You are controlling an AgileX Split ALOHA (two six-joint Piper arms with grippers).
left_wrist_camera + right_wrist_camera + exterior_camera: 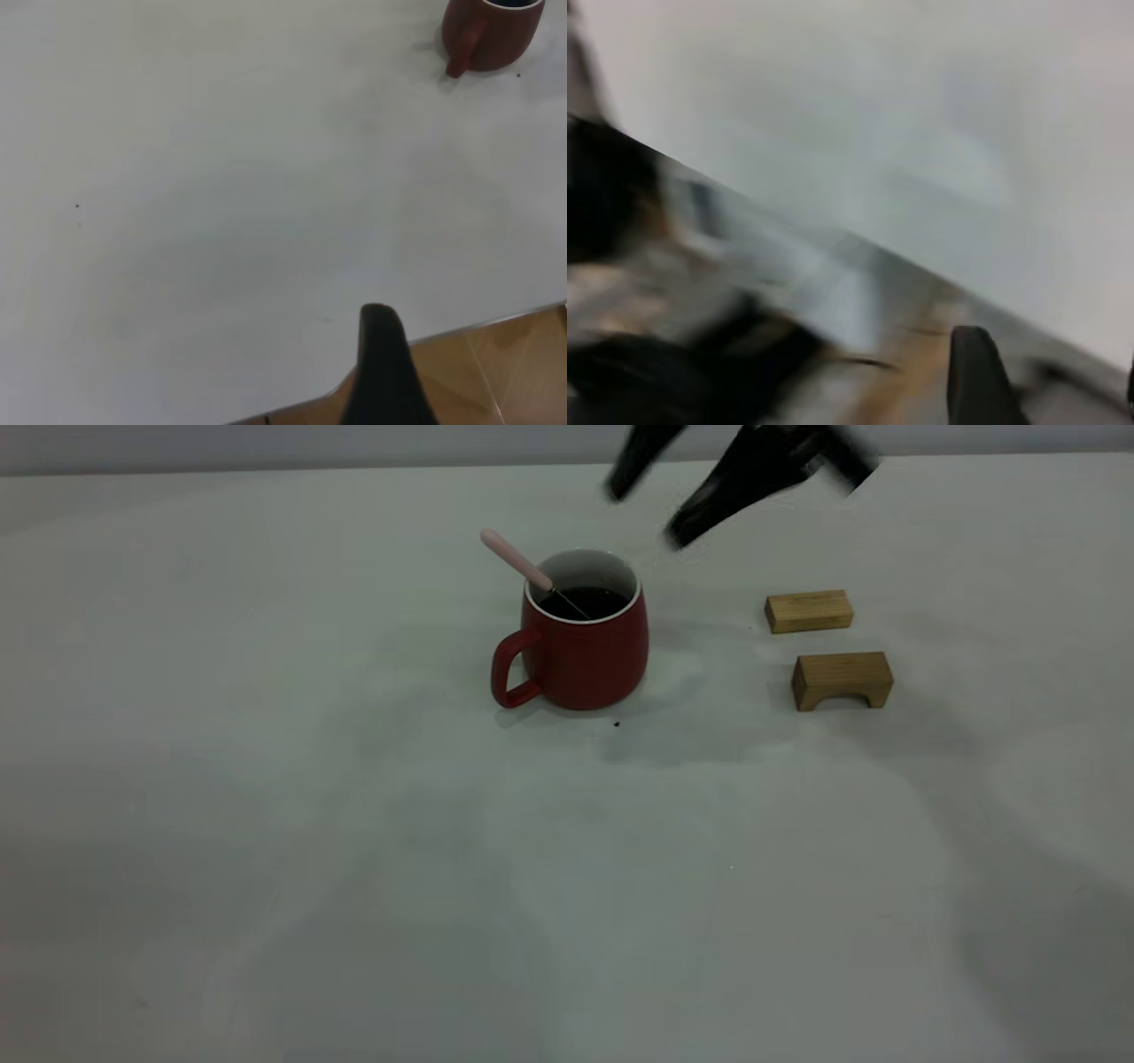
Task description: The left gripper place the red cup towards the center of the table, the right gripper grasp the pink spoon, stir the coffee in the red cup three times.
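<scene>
The red cup [589, 651] stands near the middle of the table [354, 850], handle toward the left, with dark coffee [592, 602] inside. The pink spoon [512, 560] leans in the cup against its rim, pink handle sticking up to the left, with nothing holding it. My right gripper [647, 512] hovers above and behind the cup to its right, blurred, fingers apart and empty; its wrist view shows the gripper [1050, 363] over the table edge. My left gripper [474, 363] hangs high above the table near its edge, far from the cup [492, 40]; only one fingertip [381, 332] shows.
Two tan wooden blocks lie right of the cup: a plain bar [808, 611] and an arch-shaped one [842, 679]. A tiny dark speck [617, 724] lies just in front of the cup. Wooden floor [514, 372] shows past the table edge.
</scene>
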